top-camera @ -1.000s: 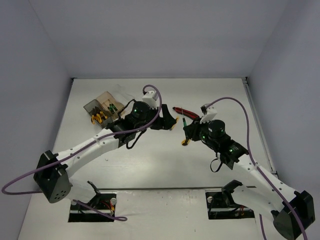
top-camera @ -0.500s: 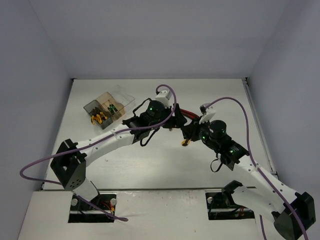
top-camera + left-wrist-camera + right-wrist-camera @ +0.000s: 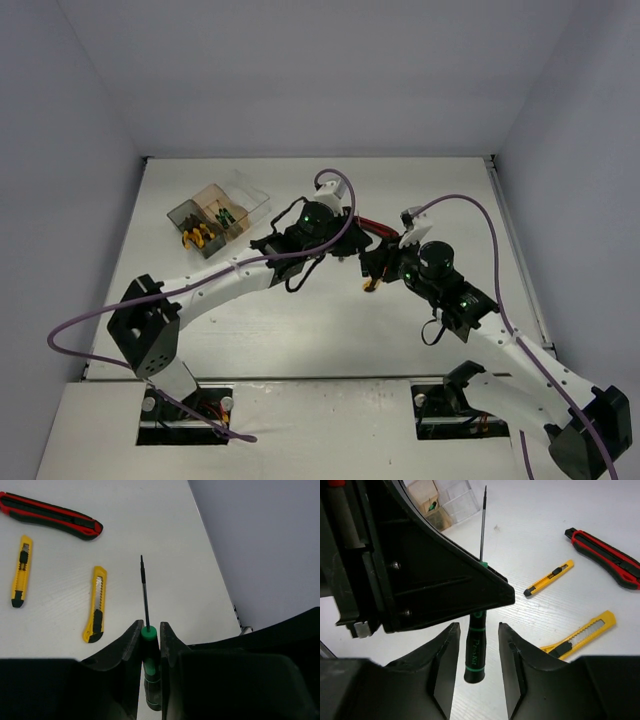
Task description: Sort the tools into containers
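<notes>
A slim black-green screwdriver (image 3: 150,652) hangs above the table between my two grippers. My left gripper (image 3: 148,630) is shut on its handle near the green collar, and the shaft (image 3: 145,590) points away. My right gripper (image 3: 479,630) is open, its fingers standing apart on either side of the handle's lower end (image 3: 476,652) without touching it. In the top view the two grippers meet mid-table, left gripper (image 3: 345,245) and right gripper (image 3: 372,265). The containers (image 3: 218,218) stand at the far left, with orange-handled pliers (image 3: 200,237) in the dark bin.
On the table under the grippers lie two yellow utility knives (image 3: 96,604) (image 3: 21,571) and a red-black utility knife (image 3: 50,516). The left gripper's black body (image 3: 420,570) fills the upper left of the right wrist view.
My left arm has swung right to the right gripper and its jaws have shut on the screwdriver. The right gripper, shut on that screwdriver before, has opened.
</notes>
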Robot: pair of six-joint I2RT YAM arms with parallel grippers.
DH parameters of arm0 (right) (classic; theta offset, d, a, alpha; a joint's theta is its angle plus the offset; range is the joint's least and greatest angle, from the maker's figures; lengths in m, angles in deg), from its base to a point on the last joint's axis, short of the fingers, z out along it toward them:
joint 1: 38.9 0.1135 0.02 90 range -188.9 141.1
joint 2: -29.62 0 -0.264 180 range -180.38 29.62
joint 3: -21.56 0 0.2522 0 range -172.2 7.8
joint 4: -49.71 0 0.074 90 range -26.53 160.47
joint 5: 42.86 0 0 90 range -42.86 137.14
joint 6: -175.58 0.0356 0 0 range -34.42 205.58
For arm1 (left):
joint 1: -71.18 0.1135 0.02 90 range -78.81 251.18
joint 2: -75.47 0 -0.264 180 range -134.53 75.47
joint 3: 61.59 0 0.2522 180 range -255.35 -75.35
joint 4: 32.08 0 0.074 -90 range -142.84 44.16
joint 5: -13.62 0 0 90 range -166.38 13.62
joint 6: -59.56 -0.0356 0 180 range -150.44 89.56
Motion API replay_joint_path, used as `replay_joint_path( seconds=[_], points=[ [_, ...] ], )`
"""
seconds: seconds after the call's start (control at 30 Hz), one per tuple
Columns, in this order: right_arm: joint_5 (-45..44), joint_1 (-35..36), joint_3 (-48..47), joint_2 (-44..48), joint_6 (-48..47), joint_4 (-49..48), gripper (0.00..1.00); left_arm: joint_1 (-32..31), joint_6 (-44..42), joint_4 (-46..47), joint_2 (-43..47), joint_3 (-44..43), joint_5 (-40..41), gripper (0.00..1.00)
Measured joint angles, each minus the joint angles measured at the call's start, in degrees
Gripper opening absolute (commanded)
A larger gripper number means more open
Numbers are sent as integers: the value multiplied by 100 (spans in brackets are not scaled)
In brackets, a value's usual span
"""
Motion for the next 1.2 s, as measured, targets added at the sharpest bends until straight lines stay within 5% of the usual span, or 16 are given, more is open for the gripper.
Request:
replay_joint_path(
  seconds=[0.1,0.23,0.63,1.0,1.2],
  points=[
    [-80,0,0,9,-2,-40,60,249,11,-34,0,18,-7,0],
    [-296,0,35,121,-26,-38,61,887,-6,-333,7,22,-22,0],
    [-683,-2,454,268,-15,86,61,4315,-148,-1811,-438,-923,-113,0],
    [-694,-2,554,233,-13,147,62,4891,-280,-2690,-2174,-2185,-362,6],
    [-695,-1,625,263,-13,230,62,5006,-283,-2933,-2233,-2152,-240,28]
  ],
)
